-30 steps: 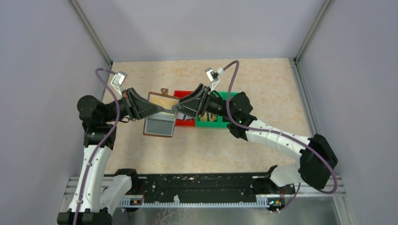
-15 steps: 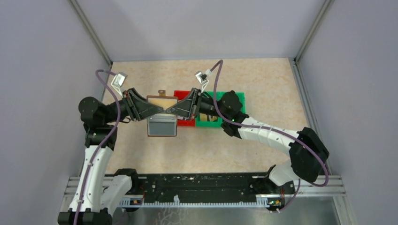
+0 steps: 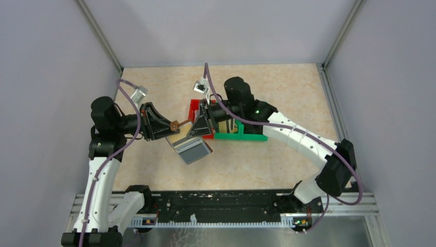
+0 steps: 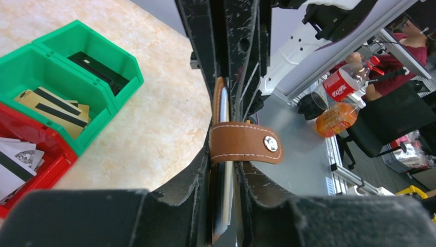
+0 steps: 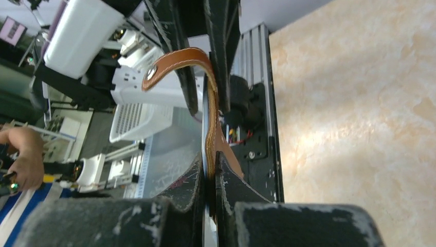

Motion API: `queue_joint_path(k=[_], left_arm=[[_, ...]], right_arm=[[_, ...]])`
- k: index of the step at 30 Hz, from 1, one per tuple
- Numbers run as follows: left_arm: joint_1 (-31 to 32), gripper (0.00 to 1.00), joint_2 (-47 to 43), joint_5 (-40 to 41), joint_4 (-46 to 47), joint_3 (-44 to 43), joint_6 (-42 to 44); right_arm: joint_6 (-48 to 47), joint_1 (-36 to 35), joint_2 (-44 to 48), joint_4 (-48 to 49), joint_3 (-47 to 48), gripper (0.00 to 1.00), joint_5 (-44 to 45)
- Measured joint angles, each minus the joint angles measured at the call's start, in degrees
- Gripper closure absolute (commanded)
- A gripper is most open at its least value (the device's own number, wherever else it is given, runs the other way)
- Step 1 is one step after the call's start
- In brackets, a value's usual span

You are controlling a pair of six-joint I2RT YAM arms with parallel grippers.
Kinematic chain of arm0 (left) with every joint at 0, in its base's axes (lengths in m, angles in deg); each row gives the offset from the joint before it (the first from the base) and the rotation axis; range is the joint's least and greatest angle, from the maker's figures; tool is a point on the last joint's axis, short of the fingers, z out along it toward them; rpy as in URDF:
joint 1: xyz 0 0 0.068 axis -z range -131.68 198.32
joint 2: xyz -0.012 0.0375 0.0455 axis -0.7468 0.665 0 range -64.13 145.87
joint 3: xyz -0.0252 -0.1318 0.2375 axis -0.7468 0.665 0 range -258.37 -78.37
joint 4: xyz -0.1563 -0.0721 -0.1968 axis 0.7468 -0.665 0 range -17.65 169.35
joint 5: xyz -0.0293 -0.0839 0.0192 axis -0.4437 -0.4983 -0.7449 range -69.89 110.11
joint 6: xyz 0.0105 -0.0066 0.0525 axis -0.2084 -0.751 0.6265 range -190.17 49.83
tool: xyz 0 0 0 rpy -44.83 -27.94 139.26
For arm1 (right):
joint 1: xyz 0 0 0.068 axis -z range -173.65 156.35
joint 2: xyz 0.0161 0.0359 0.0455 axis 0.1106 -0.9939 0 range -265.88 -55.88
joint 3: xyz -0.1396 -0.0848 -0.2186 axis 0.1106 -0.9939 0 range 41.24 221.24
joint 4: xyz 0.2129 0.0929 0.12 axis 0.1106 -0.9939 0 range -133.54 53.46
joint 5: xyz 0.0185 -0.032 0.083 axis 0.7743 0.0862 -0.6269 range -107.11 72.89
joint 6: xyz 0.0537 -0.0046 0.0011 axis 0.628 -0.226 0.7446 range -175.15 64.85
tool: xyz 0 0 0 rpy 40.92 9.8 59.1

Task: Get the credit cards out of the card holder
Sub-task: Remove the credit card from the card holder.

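- The card holder point(image 3: 193, 149) is open and tilted, near the middle of the surface point(image 3: 288, 92), between the two claws
- Its inside faces up: one half looks tan and the other half looks grey
- The left claw point(image 3: 171, 126) is at 10 o'clock from the holder
- In the left wrist view the holder's thin edge sits between this claw's fingers point(image 4: 193, 177), which stand a little apart; I cannot tell if they squeeze it or only sit next to it
- The brown snap tab point(image 4: 246, 143) bends out from that edge and lies across one finger, with its shiny snap showing
- The right claw point(image 3: 195, 131) is at 12 o'clock from the holder; its fingers are pressed together and pinch the holder's brown edge
- The red bin point(image 3: 194, 105) is also at 12 o'clock from the holder, partly behind the right claw
- The green bin point(image 3: 249, 137) touches the red bin on its 3 o'clock side
- Gold credit cards point(image 4: 54, 105) with dark stripes lie in one part of the green bin, and a dark card point(image 4: 97, 72) lies in the other part
- Pale flat pieces point(image 4: 15, 167) with dark stripes lie in the red bin
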Motion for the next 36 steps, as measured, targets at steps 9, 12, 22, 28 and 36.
queue_joint_path(k=[9, 12, 22, 28, 36], left_arm=[[0.00, 0.69, 0.31, -2.21, -0.26, 0.76, -0.85], [0.00, 0.73, 0.31, -2.84, 1.11, 1.81, -3.08], [0.11, 0.67, 0.31, -3.10, 3.87, 2.16, -8.55], [0.09, 1.00, -0.22, -3.91, 3.54, 2.40, -7.63], [0.11, 1.00, -0.28, -3.50, 4.92, 2.40, -11.28]], right_arm=[[-8.04, -1.09, -5.70, -14.36, 9.42, 1.00, -3.26], [-9.29, -1.77, -7.41, -16.55, 12.33, 1.00, -3.82], [-12.15, -1.88, -9.33, -21.51, 16.61, 1.00, -4.48], [-12.68, -1.75, -9.33, -22.71, 16.61, 0.98, -4.87], [-1.73, -0.59, -7.56, -7.56, 8.39, 0.59, -6.64]])
